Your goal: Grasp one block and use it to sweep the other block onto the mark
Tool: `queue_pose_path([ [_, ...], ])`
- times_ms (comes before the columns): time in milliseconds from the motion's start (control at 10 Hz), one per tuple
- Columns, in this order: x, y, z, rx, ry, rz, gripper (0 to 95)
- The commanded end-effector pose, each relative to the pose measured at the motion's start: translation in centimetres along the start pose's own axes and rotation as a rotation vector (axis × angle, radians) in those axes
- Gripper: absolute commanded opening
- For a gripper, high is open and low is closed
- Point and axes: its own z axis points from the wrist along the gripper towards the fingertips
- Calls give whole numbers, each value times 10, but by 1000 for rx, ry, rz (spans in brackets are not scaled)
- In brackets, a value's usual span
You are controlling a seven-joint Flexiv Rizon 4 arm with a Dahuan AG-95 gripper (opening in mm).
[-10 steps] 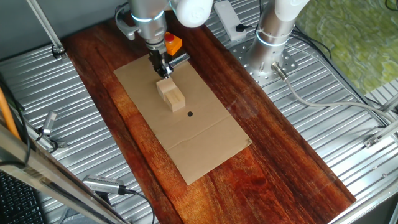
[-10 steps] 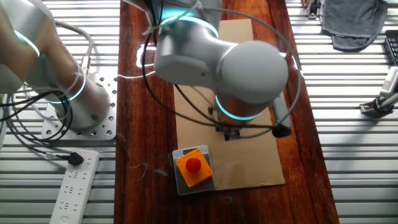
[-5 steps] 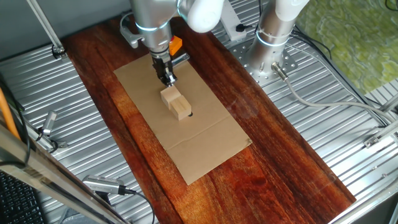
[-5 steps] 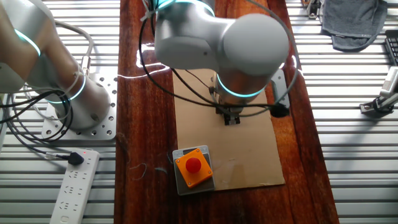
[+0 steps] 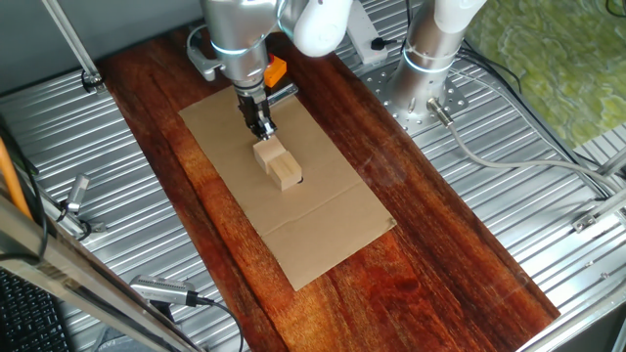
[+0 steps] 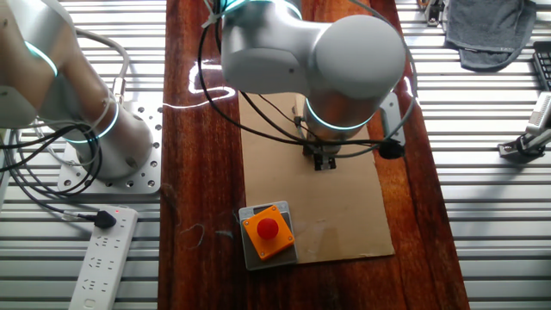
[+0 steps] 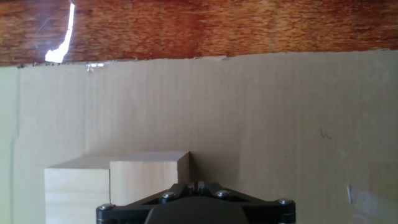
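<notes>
Two pale wooden blocks lie end to end on the cardboard sheet point(image 5: 323, 220): the rear block point(image 5: 268, 153) and the front block point(image 5: 286, 172). In the hand view they fill the lower left, one point(image 7: 149, 183) beside the other point(image 7: 76, 196). The mark, a tiny black dot point(image 5: 298, 180), just peeks out at the front block's right base. My gripper point(image 5: 263, 128) stands upright just behind the rear block, fingers shut together with nothing between them. In the hand view its tips point(image 7: 194, 185) sit at the nearer block's right edge. In the other fixed view the gripper point(image 6: 324, 162) shows, but the arm hides the blocks.
An orange box with a red button point(image 6: 268, 231) sits at the cardboard's corner behind the gripper, also in one fixed view point(image 5: 275, 68). The robot base point(image 5: 425, 68) stands right of the wooden board. A white power strip point(image 6: 102, 257) lies on the metal table.
Gripper and both blocks slid forward along the cardboard toward the dot, which was fully visible a second ago and is now nearly covered. Almost no motion in the last half second.
</notes>
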Motion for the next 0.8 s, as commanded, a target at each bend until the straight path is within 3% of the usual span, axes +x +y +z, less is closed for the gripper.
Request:
queue_pose_path([
  [100,-1,-1,0,1,2,-2,0],
  [800,-1,-1,0,-1,17,-57,0],
])
